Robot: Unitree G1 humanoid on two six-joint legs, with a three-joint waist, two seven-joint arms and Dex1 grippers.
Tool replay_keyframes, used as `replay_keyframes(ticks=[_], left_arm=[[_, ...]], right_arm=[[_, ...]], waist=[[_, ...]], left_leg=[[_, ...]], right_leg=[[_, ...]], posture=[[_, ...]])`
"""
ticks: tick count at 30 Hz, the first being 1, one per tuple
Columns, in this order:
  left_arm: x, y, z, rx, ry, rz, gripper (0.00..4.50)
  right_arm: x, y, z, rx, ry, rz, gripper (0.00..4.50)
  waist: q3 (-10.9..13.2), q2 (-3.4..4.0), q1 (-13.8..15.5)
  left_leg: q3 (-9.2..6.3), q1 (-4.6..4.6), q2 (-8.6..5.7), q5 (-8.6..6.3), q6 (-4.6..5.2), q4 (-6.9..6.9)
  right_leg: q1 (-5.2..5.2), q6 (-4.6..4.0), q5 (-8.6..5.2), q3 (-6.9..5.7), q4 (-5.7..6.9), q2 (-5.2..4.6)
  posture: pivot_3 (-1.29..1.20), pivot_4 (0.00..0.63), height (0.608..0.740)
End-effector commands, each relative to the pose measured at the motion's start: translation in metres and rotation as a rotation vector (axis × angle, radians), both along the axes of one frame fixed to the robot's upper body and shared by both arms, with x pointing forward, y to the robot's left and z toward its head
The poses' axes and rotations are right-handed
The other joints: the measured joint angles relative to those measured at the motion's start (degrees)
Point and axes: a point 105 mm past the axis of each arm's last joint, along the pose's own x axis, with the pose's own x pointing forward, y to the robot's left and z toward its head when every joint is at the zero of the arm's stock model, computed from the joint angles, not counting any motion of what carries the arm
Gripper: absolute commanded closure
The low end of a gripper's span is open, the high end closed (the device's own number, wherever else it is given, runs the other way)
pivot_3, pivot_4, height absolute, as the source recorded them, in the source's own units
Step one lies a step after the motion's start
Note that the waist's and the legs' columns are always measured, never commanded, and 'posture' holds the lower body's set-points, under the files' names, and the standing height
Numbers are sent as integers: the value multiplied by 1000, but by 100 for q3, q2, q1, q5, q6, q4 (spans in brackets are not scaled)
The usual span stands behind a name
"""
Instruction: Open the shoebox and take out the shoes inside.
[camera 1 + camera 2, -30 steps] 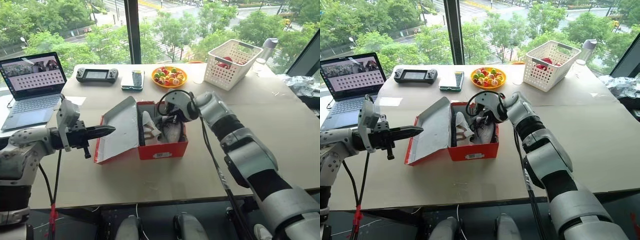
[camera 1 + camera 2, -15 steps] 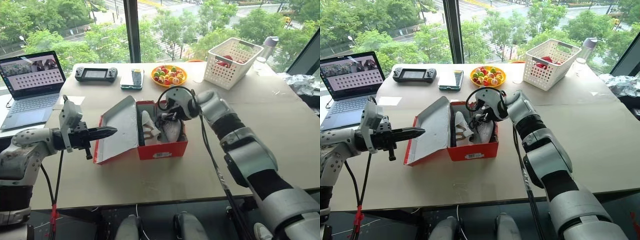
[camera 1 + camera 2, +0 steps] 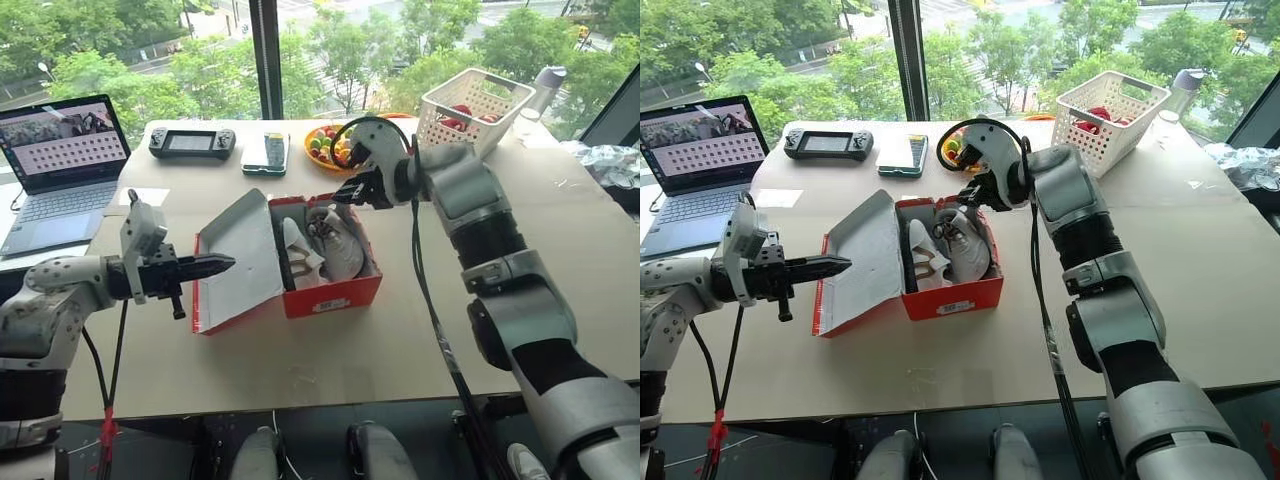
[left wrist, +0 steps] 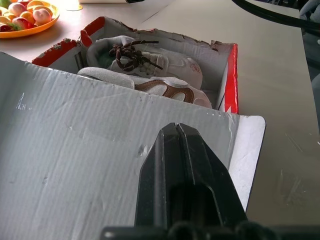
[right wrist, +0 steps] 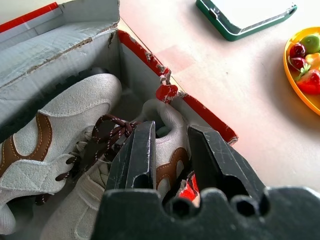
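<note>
Now, left to right across the counter (image 3: 330,370):

Laptop: the laptop (image 3: 60,165) stands open at the far left edge, well apart from the work.

Left gripper: the left gripper (image 3: 215,265) has its fingers pressed together, tips above the grey inside of the lid (image 3: 240,250), which stays open by itself.

Shoebox: the shoebox (image 3: 330,290) sits mid-counter, its lid tilted out to the left, its white label facing the near edge. Thin cardboard with a torn far rim; probably light and easily dragged or tipped.

Shoes: the shoes (image 3: 335,240) lie inside, one on its side against the lid-side wall, the other with dark laces beside it. They look soft, light and not fragile; the heel collar or tongue seems the best hold, since laces may slip.

Right gripper: the right gripper (image 3: 350,190) hangs over the far end of the box, fingers partly spread; the right wrist view shows a gap between them with nothing pinched and the laced shoe's collar just beyond.

In the way: the far wall of the box stands close to the laced shoe's heel.

Beyond: a game controller (image 3: 193,143), a phone (image 3: 265,152) and a fruit plate (image 3: 325,145) lie near the far side; a white basket (image 3: 470,105) is far right.
</note>
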Motion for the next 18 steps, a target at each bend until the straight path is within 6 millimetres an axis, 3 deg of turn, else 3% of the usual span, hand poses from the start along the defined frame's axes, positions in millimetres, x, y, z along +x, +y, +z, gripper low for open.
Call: replay_keyframes(ticks=[1, 13, 14, 18], left_arm=[[1, -2, 12, 11, -53, -18, 4500], [-1, -3, 10, 9, -44, -22, 4500], [-1, -3, 9, 9, -43, -22, 4500], [-3, -2, 9, 8, -39, -19, 4500]], right_arm=[[-6, 0, 2, -15, -31, 20, 3166], [3, 1, -35, -111, -8, 19, 3166], [4, 1, -36, -109, -5, 18, 2665], [6, 1, -35, -121, -20, 31, 1467]], waist=[[0, 0, 1], [0, 0, -10], [0, 0, -8], [0, 0, -8]], left_leg=[[0, 0, 0, 0, 0, 0], [1, 1, 0, 1, 0, 1], [0, 1, 0, 1, 0, 2], [0, 1, 0, 1, 0, 2]], right_leg=[[0, 0, 0, 0, 0, 0], [0, 1, 0, 0, 1, 2], [1, 1, 0, 0, 0, 2], [1, 1, 0, 0, 1, 1]], posture=[[0, 150, 733], [0, 150, 733], [0, 150, 733], [0, 150, 733]])
